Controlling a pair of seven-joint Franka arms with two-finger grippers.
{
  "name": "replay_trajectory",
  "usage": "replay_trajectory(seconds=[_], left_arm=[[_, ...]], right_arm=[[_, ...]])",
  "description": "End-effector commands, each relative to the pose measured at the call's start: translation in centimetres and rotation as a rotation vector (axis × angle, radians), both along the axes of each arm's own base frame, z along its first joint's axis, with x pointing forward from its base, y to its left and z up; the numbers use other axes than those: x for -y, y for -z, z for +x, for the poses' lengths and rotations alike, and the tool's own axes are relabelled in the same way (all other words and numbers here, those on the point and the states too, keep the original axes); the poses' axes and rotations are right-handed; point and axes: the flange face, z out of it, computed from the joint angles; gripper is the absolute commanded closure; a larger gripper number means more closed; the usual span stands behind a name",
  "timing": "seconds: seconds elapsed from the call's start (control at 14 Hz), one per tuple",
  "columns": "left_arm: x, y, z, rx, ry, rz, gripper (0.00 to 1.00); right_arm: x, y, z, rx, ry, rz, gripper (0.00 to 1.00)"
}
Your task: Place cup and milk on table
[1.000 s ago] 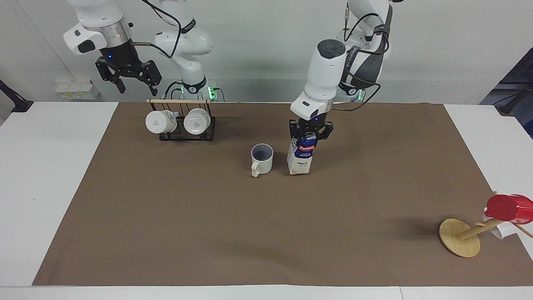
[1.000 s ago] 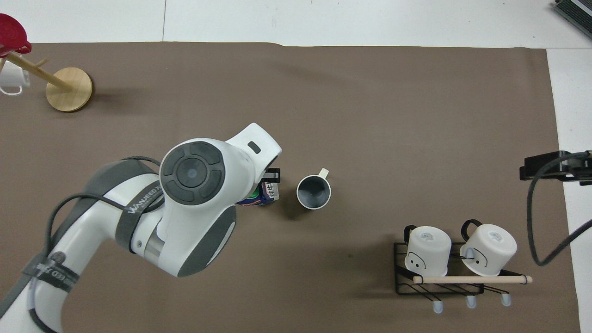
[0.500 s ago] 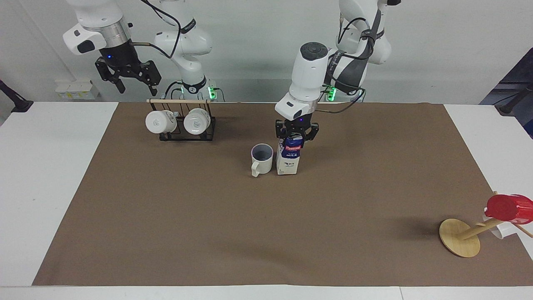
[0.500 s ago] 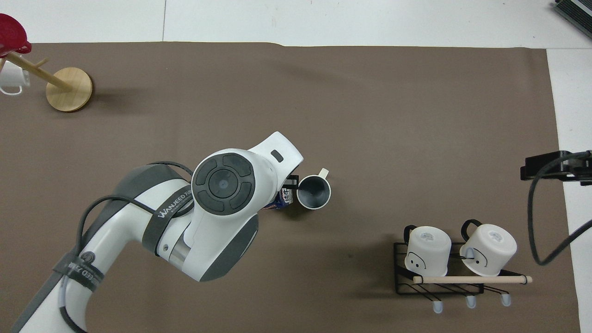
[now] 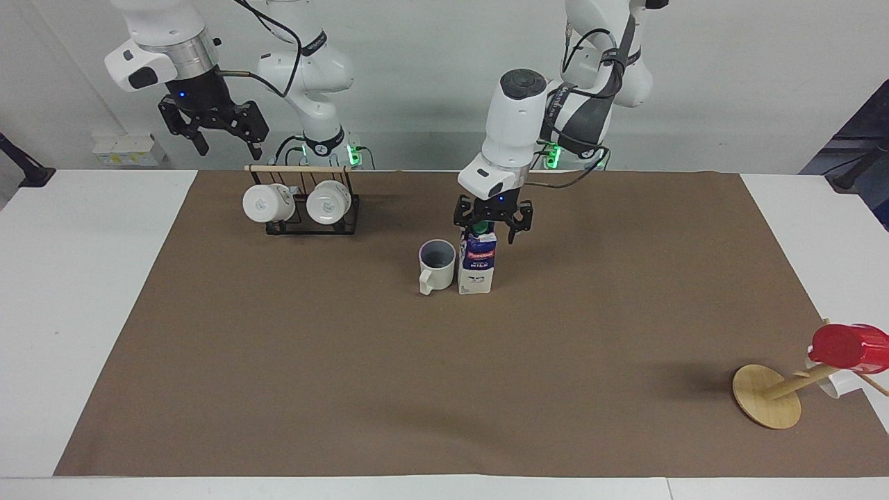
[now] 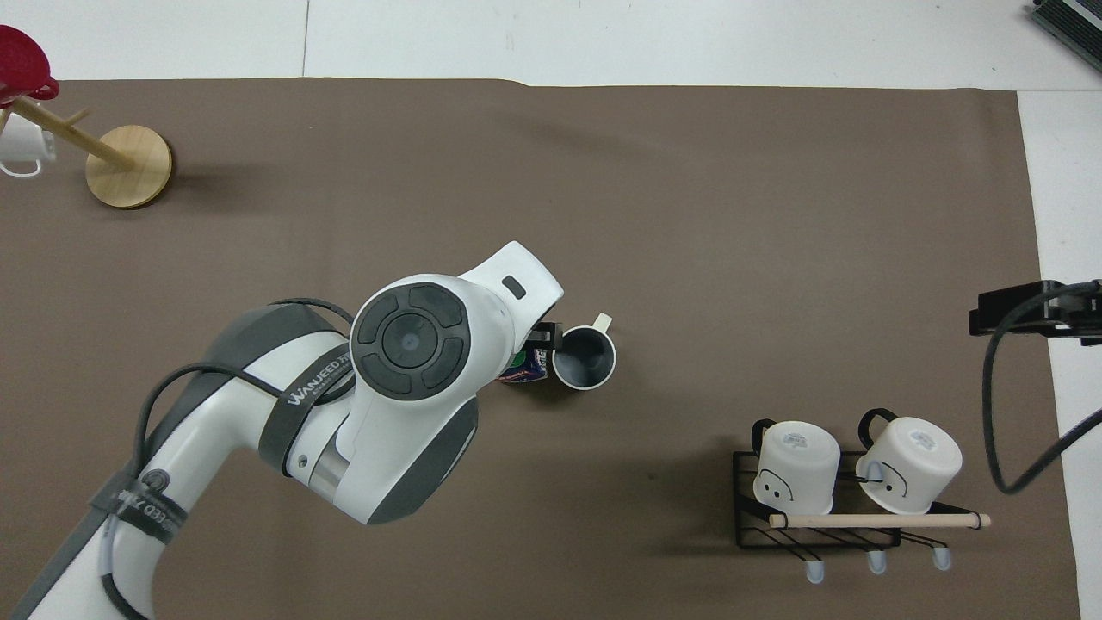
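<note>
On the tabletop, near the middle of the brown sheet: standing upright, milk just beside cup. Hovering directly over the milk's cap, left gripper, jaws spread wide, gripping nothing. Waiting above the mug rack, right gripper, jaws gaping, empty.

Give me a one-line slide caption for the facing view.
Left gripper open over the milk, which stands beside the cup on the table; right gripper waits, open.
</note>
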Motion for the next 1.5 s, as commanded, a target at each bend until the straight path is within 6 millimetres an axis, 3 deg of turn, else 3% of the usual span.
replay_trajectory(seconds=[0.0,0.21,0.5,0.71,1.0,1.21,1.43], left_arm=[[-2.7,-5.2,-0.6,0.024,-0.025,-0.038,0.00],[-7.7,-8.8,-0.6,0.000,-0.067,-0.024,0.00],[-13.9,-9.3,1.7,-0.019,-0.026,0.017,0.00],[-21.2,-11.6,3.4,0.005,0.019,0.036,0.00],[-29.6,-17.8,4.7,-0.011,0.082,0.072,0.00],[-32.4,-19.9,5.5,-0.026,0.049,0.078,0.00],[-32.3,-21.8,6.4,-0.079,0.044,0.089,0.00]], right_arm=[[0.5,0.0,-0.5,-0.010,-0.021,0.008,0.00],[0.5,0.0,-0.5,-0.010,-0.019,0.008,0.00],[0.5,0.0,-0.5,-0.010,-0.019,0.008,0.00],[0.5,0.0,-0.5,-0.010,-0.019,0.008,0.00],[0.4,0.0,-0.5,-0.010,-0.020,0.009,0.00],[0.1,0.0,-0.6,-0.011,-0.023,0.041,0.00],[0.1,0.2,-1.0,-0.064,-0.023,0.034,0.00]])
